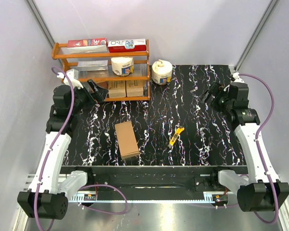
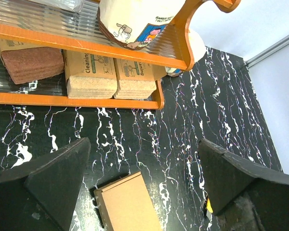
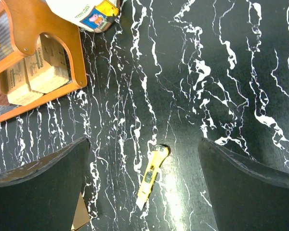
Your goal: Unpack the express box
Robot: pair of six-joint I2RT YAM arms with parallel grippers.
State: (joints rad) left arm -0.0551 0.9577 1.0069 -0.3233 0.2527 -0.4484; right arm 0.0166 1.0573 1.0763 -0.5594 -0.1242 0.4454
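Stuff lies on a black counter (image 1: pixel 207 144) with white streaks.

At the far left, the left fingers (image 1: pixel 98 90) hang above the counter, just in front of an orange wooden shelf (image 1: pixel 57 50). They are spread wide apart and hold nothing.

The shelf stands at the back left. On its top lie two red-and-white cartons (image 1: pixel 88 43). On the middle level stands a white paper roll (image 1: pixel 122 66). At the bottom sit small brown packs (image 1: pixel 126 89), side by side. Just right of the shelf, a second white roll (image 1: pixel 161 72) stands on the counter.

The express box (image 1: pixel 127 139) lies flat on the counter near the front edge, a bit left of the middle. It is plain brown and looks shut. Nothing touches it. In the left wrist view, one end of it shows low down between the two black fingers.

Right of the box, and apart from it, a yellow knife (image 1: pixel 176 136) lies tilted on the counter. In the right wrist view it shows between that arm's two fingers.

At the far right, toward the back, the right fingers (image 1: pixel 209 93) hang above the counter. They are wide apart too, and hold nothing.
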